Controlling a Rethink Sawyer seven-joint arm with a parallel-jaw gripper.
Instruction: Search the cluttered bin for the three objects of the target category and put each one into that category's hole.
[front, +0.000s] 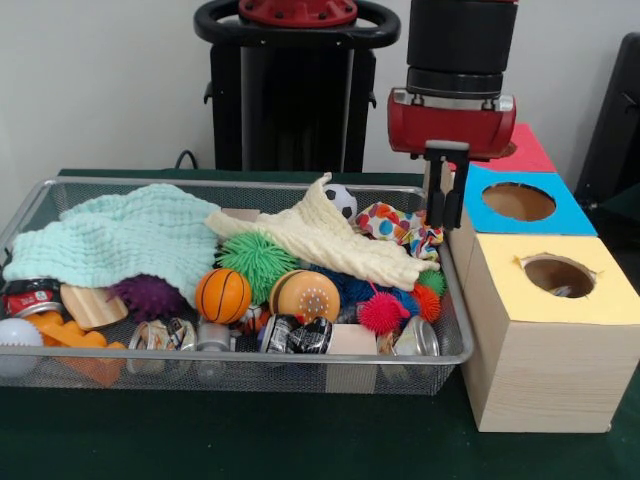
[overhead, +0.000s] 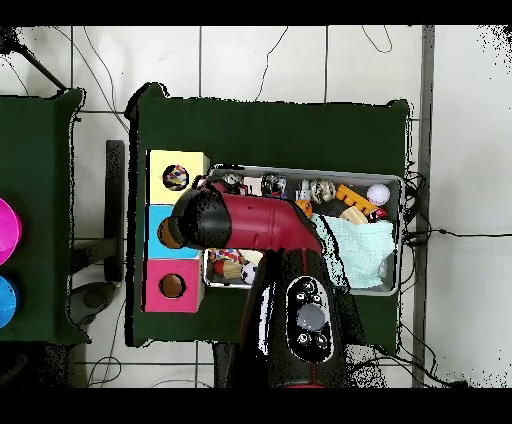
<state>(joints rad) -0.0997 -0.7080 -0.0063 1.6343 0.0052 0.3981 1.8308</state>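
Black gripper (front: 443, 205) hangs vertical by blue-topped wooden box (front: 520, 205), above wire mesh bin (front: 240, 370) edge; fingers closed, holding nothing.

text: none legible | labels on cans (front: 296, 335): unreadable

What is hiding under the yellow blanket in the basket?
Peeking out from under the cream-yellow cloth are a green spiky ball, a soccer-patterned ball behind it, and blue spiky bits at its lower edge. Whatever lies beneath its middle is covered.
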